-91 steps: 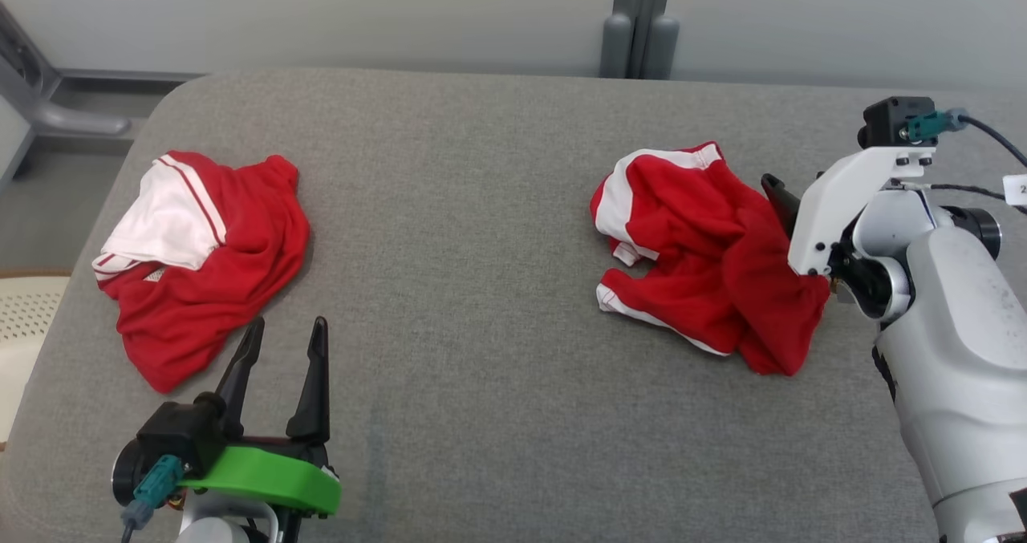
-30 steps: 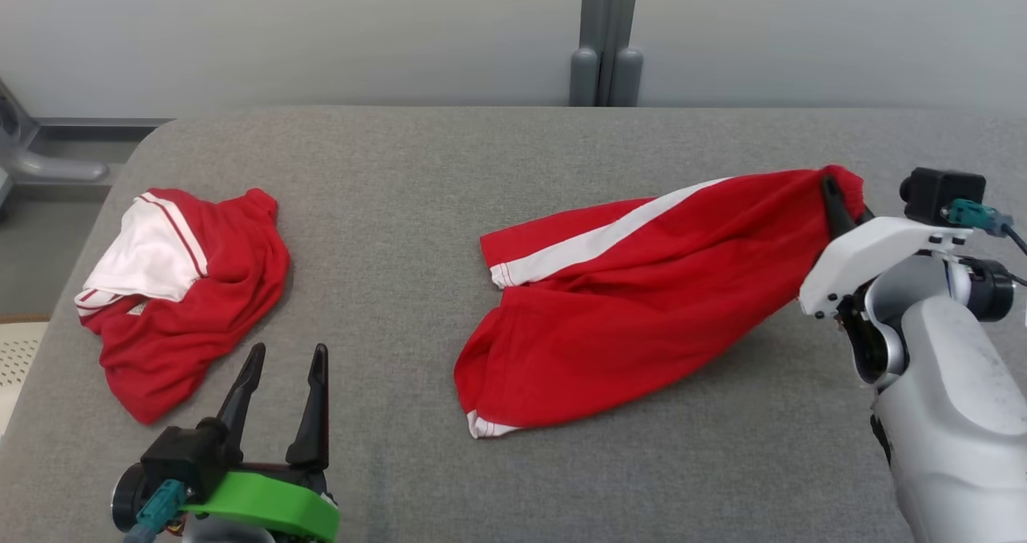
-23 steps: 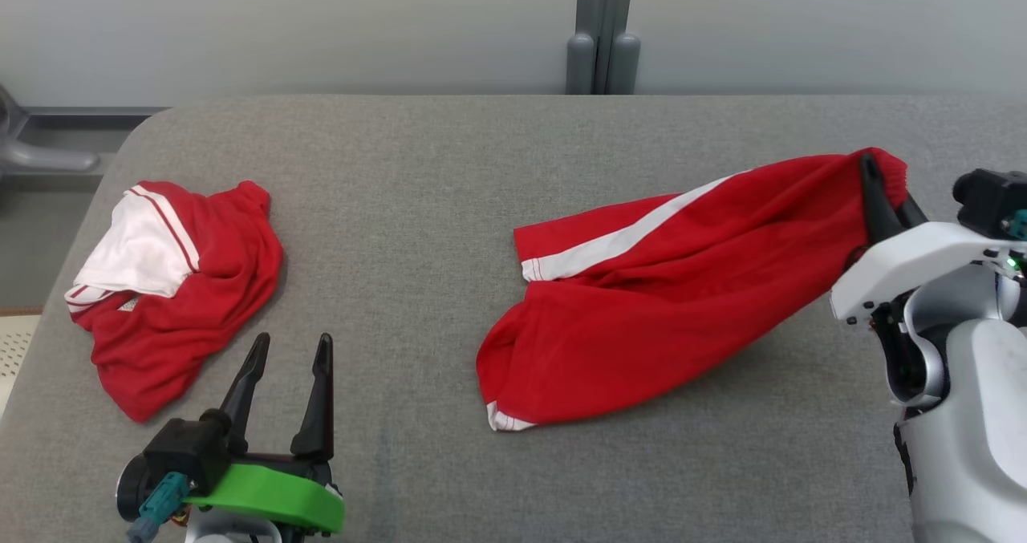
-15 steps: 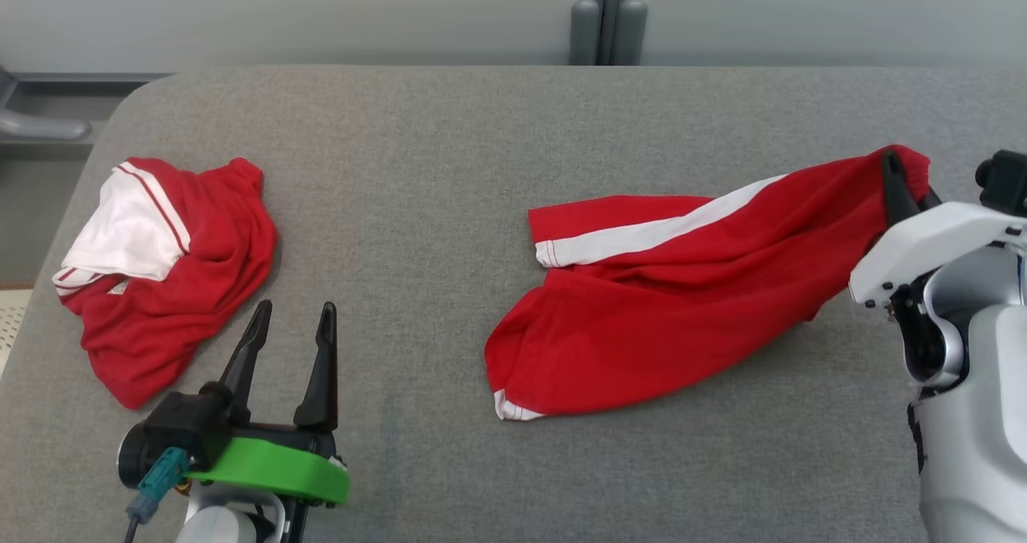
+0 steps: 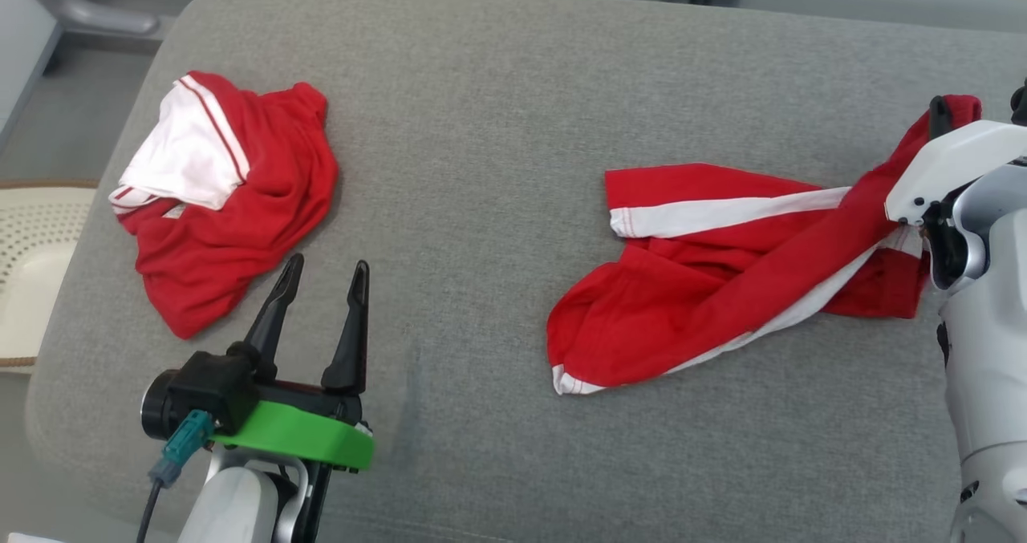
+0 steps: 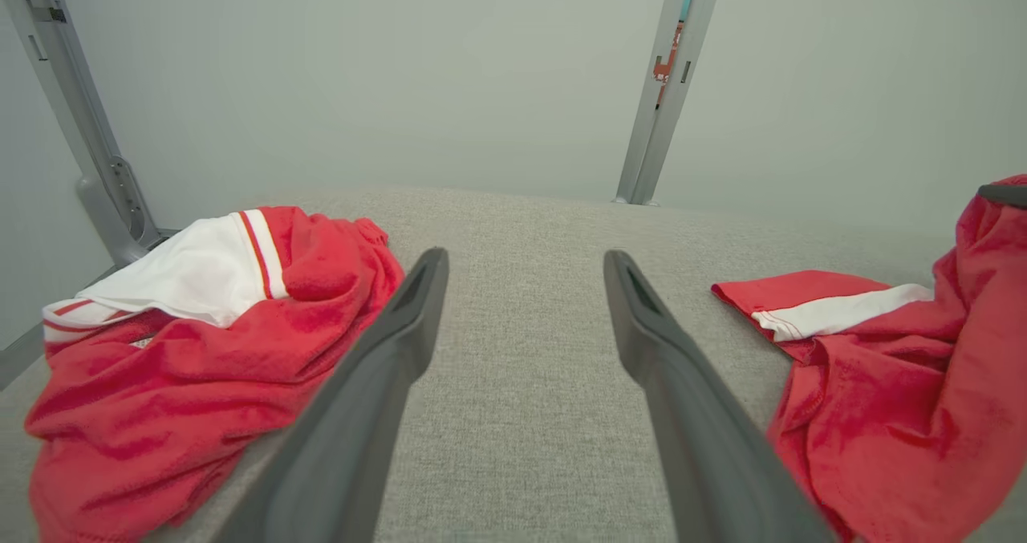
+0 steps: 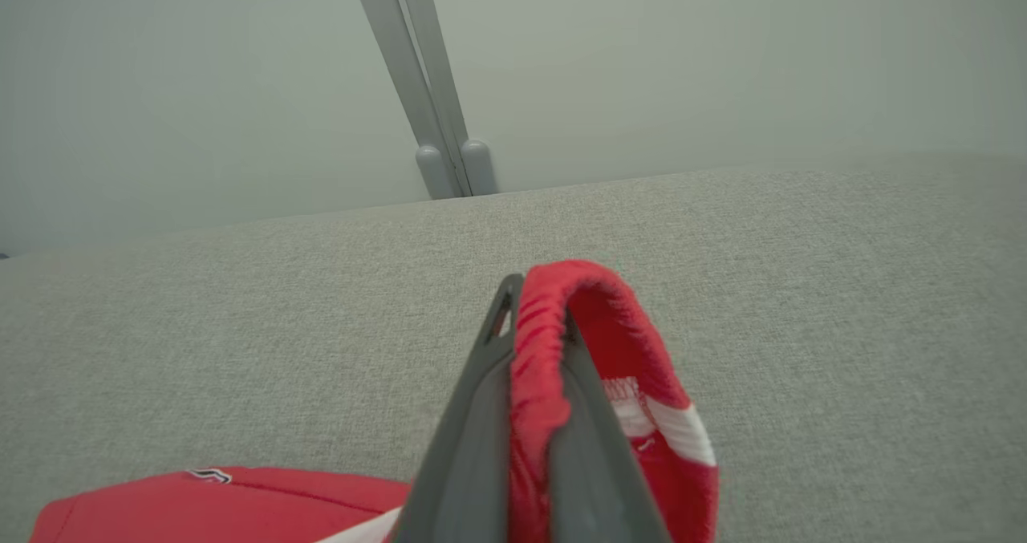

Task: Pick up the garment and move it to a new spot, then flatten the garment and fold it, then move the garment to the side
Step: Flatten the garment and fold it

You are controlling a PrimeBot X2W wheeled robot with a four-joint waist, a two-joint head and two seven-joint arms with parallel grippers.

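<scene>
Head view: our right pincer [image 5: 947, 111] is clamped tight on the gathered waistband of a pair of red shorts [image 5: 722, 286]. That end is held up, and the rest trails off to the pincer's left, twisted, lying on the grey padded table [image 5: 497, 110]. Our left pincer [image 5: 328, 262] stands wide apart with nothing between its fingers. The jersey [image 5: 233, 206] lies crumpled on the table just ahead of this pincer's tips and off to their left, white sleeve uppermost, touched by neither finger, and well apart from the right pincer. In the right wrist view we make out a small dark mark on the red cloth below and left of the fingers, too small to read.
</scene>
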